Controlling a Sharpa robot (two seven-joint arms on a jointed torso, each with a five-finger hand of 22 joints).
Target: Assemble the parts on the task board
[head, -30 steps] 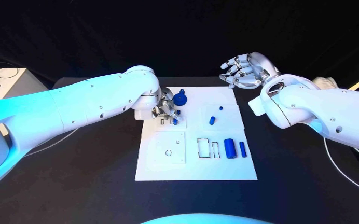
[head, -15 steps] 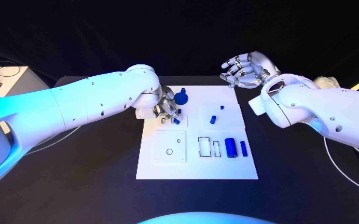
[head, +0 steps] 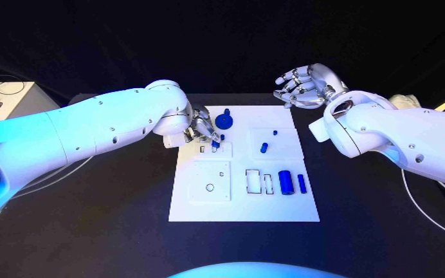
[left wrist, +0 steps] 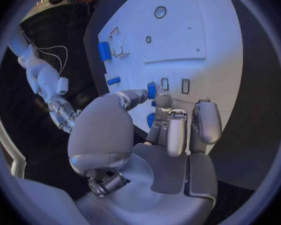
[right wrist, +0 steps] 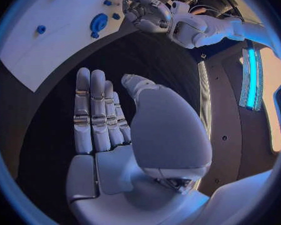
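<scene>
Black table [head: 111,226]; white task board [head: 243,208] lies on it.

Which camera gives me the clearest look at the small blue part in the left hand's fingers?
The left wrist view: the small blue part sits pinched at the left hand fingertips, just above the task board. The head view shows it as a speck, mostly hidden by the hand. The right wrist view shows the hand from afar.

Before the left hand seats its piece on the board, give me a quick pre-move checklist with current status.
1. Left hand holds a small blue part in its fingers: ok.
2. Part lined up with a slot in the task board: cannot tell.
3. Right hand clear of the board, holding nothing: ok.
4. Blue cylinder lying by its cutouts, untouched: ok.
5. Round blue part free of the left hand: ok.
</scene>
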